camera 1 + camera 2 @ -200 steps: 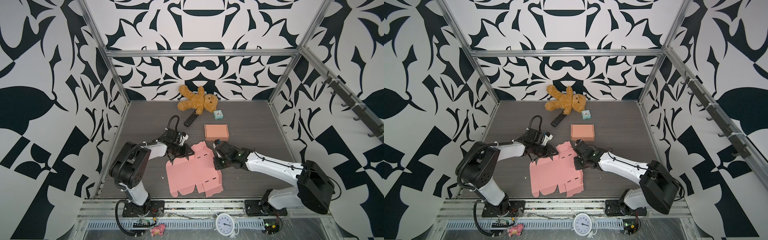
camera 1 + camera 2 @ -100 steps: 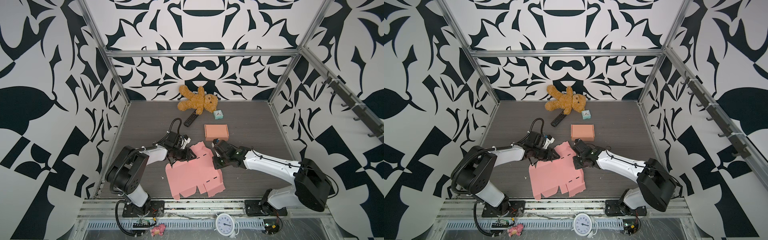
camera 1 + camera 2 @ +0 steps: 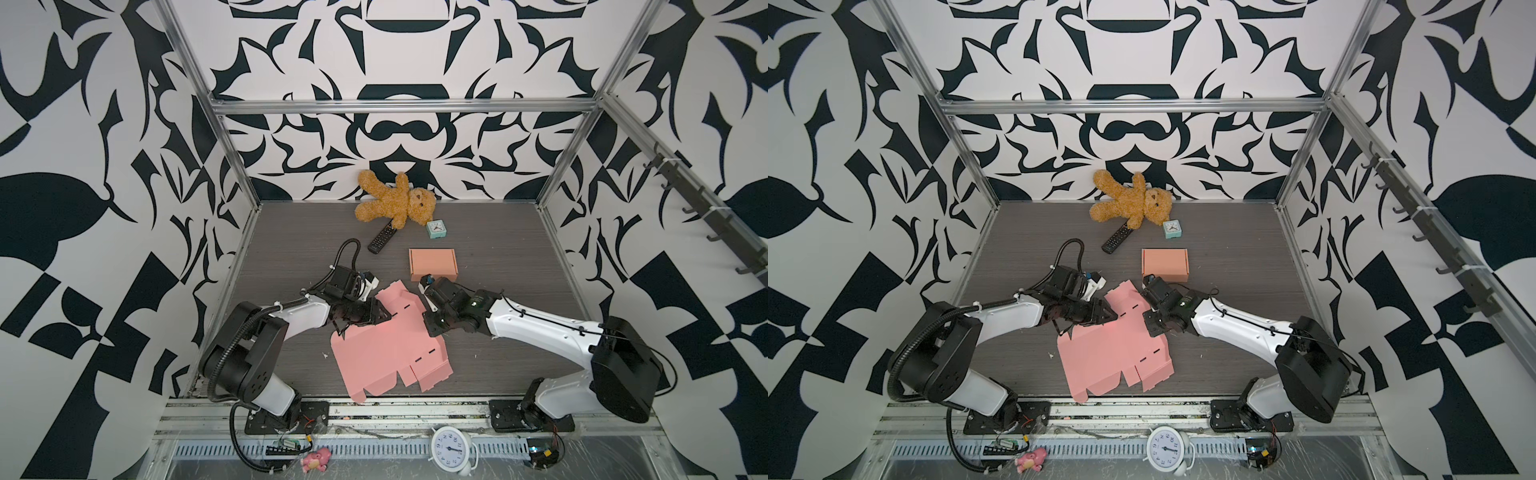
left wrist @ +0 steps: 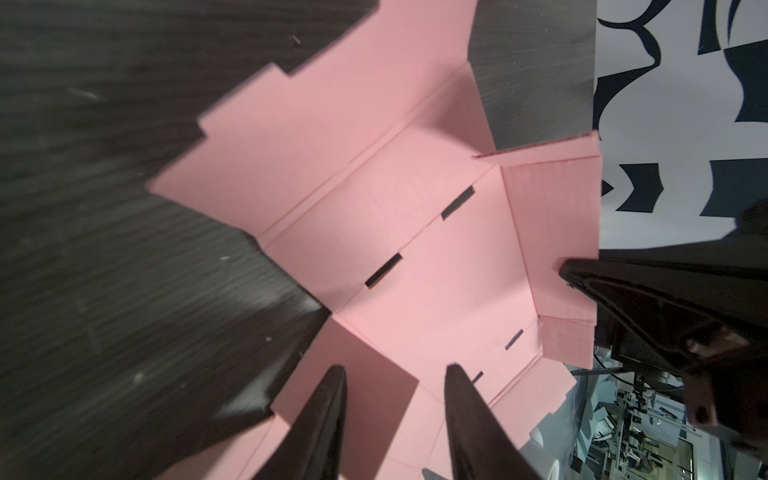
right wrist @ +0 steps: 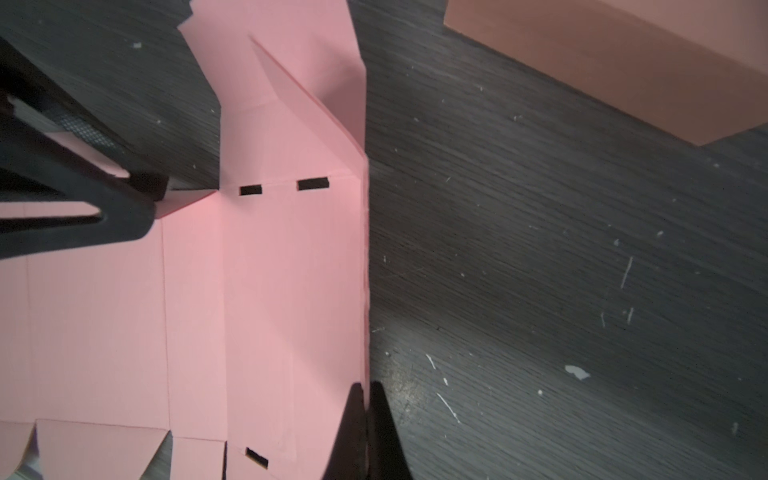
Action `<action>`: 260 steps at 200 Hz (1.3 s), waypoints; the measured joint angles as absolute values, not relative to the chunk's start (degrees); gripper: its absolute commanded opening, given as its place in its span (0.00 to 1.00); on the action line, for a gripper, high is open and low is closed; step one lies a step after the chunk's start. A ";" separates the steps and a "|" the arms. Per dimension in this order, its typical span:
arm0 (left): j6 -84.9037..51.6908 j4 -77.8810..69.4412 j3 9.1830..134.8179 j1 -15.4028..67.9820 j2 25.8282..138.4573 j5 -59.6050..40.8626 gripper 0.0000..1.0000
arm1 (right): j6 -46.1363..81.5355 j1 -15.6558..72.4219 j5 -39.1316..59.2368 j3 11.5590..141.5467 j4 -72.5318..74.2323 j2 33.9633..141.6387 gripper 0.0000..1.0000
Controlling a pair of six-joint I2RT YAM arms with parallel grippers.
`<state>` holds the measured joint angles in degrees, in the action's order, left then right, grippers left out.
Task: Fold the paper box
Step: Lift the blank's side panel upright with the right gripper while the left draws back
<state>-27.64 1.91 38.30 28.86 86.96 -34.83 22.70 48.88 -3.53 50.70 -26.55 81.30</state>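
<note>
Box (image 3: 386, 349) (image 3: 1113, 353), both top views: pink cut blank on the table (image 3: 291, 249), near the front edge, between the two arms; most of it lies flat.
Left gripper (image 3: 382, 318) (image 3: 1111, 316), top views: low over the box's far left corner.
Right gripper (image 3: 432, 330) (image 3: 1152, 328), top views: at the box's right edge; its fingertips cannot be made out from here.
Carton (image 3: 432, 264) (image 3: 1165, 264), top views: orange, folded up, just behind the right gripper, apart from the box.
Bear (image 3: 395, 205), remote (image 3: 381, 237), clock (image 3: 436, 228), top views: grouped at the back wall, well apart from the box.
Box (image 4: 415, 249), left wrist view: slotted middle flat on the table; one side panel (image 4: 548, 232) stands up from its crease.
Left gripper (image 4: 395, 370), left wrist view: jaws parted, nothing clamped, fingers above a corner flap (image 4: 361, 374).
Right gripper (image 4: 567, 270), left wrist view: tip against the raised panel.
Box (image 5: 270, 291), right wrist view: flat, two slots (image 5: 311, 183) near the far end; the raised panel shows edge-on.
Right gripper (image 5: 361, 390), right wrist view: jaws clenched on the raised panel's edge.
Left gripper (image 5: 151, 208), right wrist view: at a small lifted flap beside the slots; whether it touches cannot be told.
Carton (image 5: 602, 62), right wrist view: on the table, apart from the box.
</note>
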 measured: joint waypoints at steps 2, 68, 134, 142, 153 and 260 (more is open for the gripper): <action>-27.66 2.02 38.26 28.80 86.52 -34.87 0.43 | 22.37 48.97 -3.70 50.72 -26.55 81.19 0.00; -28.12 5.08 39.46 22.61 75.92 -35.59 0.39 | 12.25 52.03 -7.88 51.13 -26.72 76.38 0.00; -30.83 3.46 43.97 13.76 78.54 -37.26 0.38 | 3.49 55.88 -18.11 55.79 -27.49 78.91 0.00; -31.18 2.87 44.23 13.41 79.90 -37.34 0.38 | 2.57 56.58 -19.57 56.31 -27.62 79.79 0.00; -31.77 1.67 44.31 12.95 81.95 -37.50 0.37 | 1.23 57.63 -21.82 56.80 -27.68 80.88 0.00; -34.06 -5.91 47.35 10.07 98.24 -39.72 0.36 | -10.57 61.93 -33.69 59.94 -28.08 86.19 0.00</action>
<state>-34.06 -5.91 47.35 10.07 98.24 -39.72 -10.57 61.93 -33.69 59.94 -28.08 86.19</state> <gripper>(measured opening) 0.353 0.041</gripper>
